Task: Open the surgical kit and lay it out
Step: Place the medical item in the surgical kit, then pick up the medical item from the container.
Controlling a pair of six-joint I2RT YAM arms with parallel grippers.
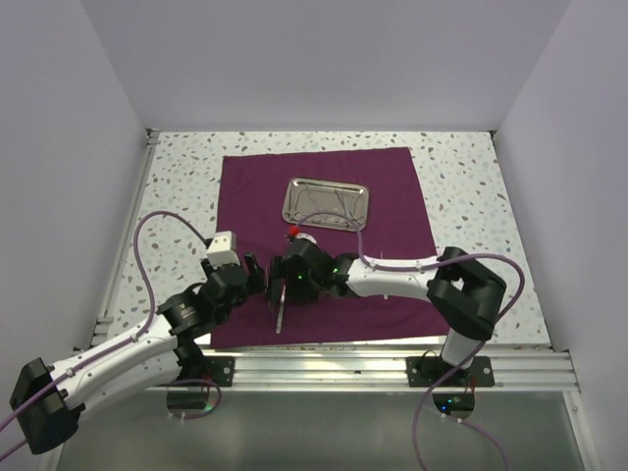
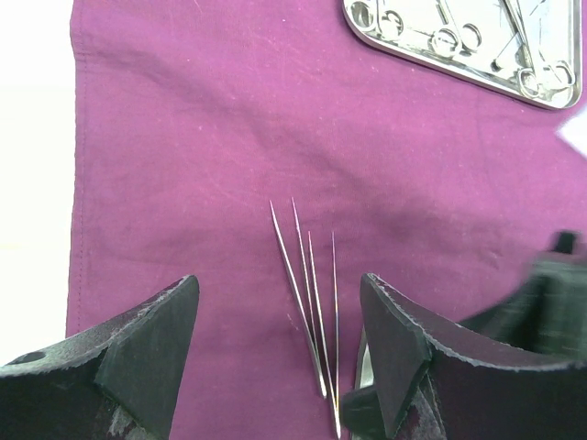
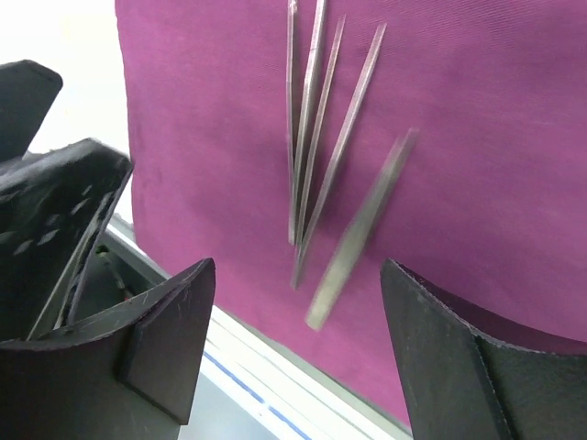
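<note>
The surgical kit's dark purple cloth point(image 1: 392, 211) lies spread flat on the table. A shiny steel tray point(image 1: 326, 203) sits on its far half and holds ring-handled instruments point(image 2: 459, 37). Two thin steel tweezers point(image 2: 307, 302) lie side by side on the cloth near its front edge. My left gripper point(image 2: 280, 348) stands open just above them, with nothing between its fingers. My right gripper point(image 3: 293, 321) is open close beside it. A third pair of tweezers point(image 3: 362, 229) shows blurred between the right jaws, touching neither finger.
The speckled tabletop point(image 1: 471, 177) surrounds the cloth. An aluminium rail point(image 1: 392, 363) runs along the front edge just in front of the tweezers. White walls close in the left, right and back. The two grippers nearly touch each other.
</note>
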